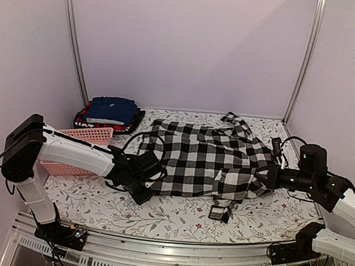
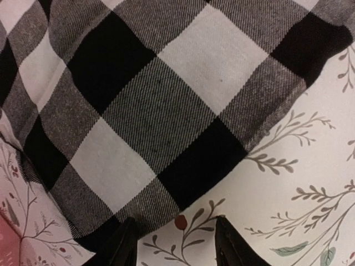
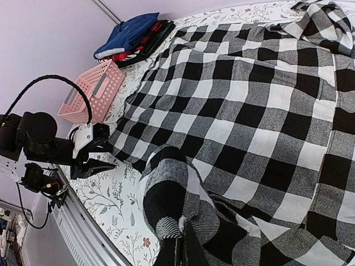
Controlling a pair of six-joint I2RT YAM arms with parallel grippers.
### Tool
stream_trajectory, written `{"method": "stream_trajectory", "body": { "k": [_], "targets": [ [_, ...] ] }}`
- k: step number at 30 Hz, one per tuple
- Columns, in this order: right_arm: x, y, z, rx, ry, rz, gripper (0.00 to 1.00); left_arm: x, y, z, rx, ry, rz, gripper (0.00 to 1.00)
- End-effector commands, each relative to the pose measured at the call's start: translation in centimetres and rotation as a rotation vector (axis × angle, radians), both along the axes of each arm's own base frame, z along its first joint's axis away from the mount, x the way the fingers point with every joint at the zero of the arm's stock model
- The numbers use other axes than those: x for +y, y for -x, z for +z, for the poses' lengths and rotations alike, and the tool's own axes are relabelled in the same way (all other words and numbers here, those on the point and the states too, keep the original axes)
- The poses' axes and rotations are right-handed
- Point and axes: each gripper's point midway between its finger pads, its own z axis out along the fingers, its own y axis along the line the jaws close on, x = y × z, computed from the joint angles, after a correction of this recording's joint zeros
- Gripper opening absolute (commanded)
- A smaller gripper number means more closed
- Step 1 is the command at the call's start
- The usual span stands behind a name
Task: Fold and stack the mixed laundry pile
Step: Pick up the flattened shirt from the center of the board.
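Top external view gives us the checked shirt (image 1: 200, 156) spread across the middle of the floral tablecloth (image 1: 177, 218), not yet folded into a tidy shape. Our right gripper (image 3: 186, 252) is closed tight on a bunched fold at the shirt's right edge, with cloth humped up around its fingers. Our left gripper (image 2: 175, 244) has its fingers apart just beside the left hem and holds nothing; only bare tablecloth lies between them.

We judge the main risk to be a one-sided pull. With the left side free, a sweep by the right arm would likely drag the whole shirt over the tablecloth rather than lay a fold. The right pinch sits on a rumpled gather, so it may carry more layers than we want, or shed one partway and leave a crooked crease. When the left fingers close at the hem, they sit low enough that they could nip the tablecloth along with the shirt. One sleeve cuff (image 1: 219, 212) trails toward the near edge and could get trapped inside a fold.

The only container we see is the pink basket (image 1: 86, 136) at the left, partly behind the left arm. We see no garment in it, though much of its inside is hidden. The finished stack, a navy blue garment (image 1: 111, 110) on top of a red-and-black plaid piece (image 1: 82, 122), lies on the table just behind the basket, not in it.
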Motion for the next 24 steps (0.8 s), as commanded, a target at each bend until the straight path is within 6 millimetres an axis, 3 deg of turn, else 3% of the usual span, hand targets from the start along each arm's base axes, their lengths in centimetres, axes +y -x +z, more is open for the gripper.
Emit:
{"method": "stream_trajectory", "body": {
  "k": [1,4,7,10,14,18,24],
  "targets": [
    [-0.2,0.0,0.3,-0.001,0.002,-0.015,0.0,2.5,-1.4,-0.3,-0.034,-0.164,-0.045,0.47],
    [-0.4,-0.2,0.3,-0.005,0.011,-0.031,0.0,2.7,-1.5,-0.6,-0.023,-0.161,-0.076,0.46],
    [-1.0,-0.5,0.3,-0.012,0.026,-0.066,0.0,2.9,-1.4,-0.8,-0.011,-0.166,-0.105,0.39],
    [-1.2,-0.8,0.8,-0.027,0.022,-0.085,0.0,3.3,-1.6,-0.6,-0.016,-0.175,-0.109,0.23],
    [-1.3,-1.2,1.4,-0.042,0.028,-0.102,0.0,2.8,-1.7,1.3,-0.044,-0.121,-0.112,0.0],
    [-1.5,-1.8,2.3,-0.073,0.039,-0.12,0.0,2.1,-1.9,4.0,-0.088,-0.057,-0.142,0.0],
    [-2.0,-3.7,4.9,-0.158,0.071,-0.174,0.0,1.4,-3.7,7.0,-0.166,-0.011,-0.142,0.0]
  ]
}}
